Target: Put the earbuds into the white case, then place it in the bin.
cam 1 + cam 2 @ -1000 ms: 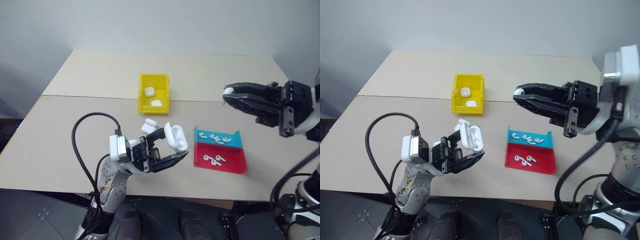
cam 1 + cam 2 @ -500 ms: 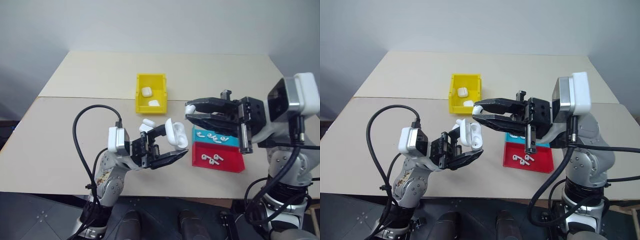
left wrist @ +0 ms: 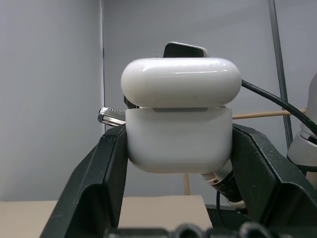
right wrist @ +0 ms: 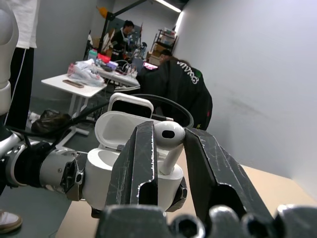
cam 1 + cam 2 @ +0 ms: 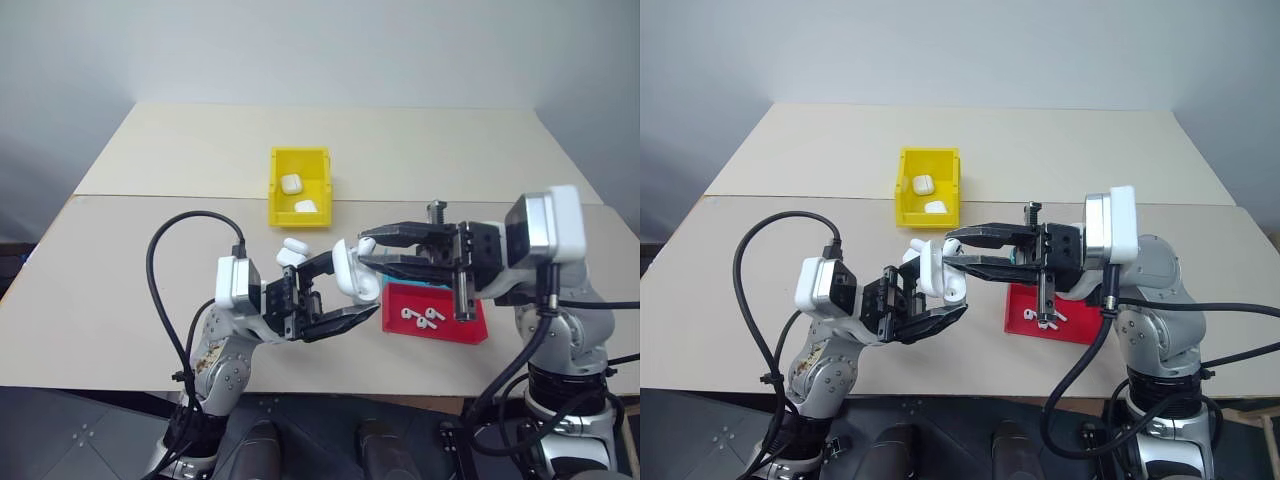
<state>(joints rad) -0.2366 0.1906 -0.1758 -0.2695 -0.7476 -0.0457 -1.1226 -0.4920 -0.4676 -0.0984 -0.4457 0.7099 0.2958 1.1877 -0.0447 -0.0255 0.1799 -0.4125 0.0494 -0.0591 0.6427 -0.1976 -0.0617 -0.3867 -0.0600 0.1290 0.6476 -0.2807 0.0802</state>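
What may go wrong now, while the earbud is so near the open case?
1. The right pincer pinches the earbud by its head; it may slip or tilt before the stem enters the case.
2. The left pincer holds the case only by its sides, so a push might shift it.
3. A nudge could close the lid.

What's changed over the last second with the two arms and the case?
The right claw, shut on an earbud, has swung in toward the robot's left and a little down, from out over the table's right side to the open case. The earbud now sits just above the case's opening. The left claw has kept its grip on the case in about the same place. Bin, tray and loose earbuds unchanged.
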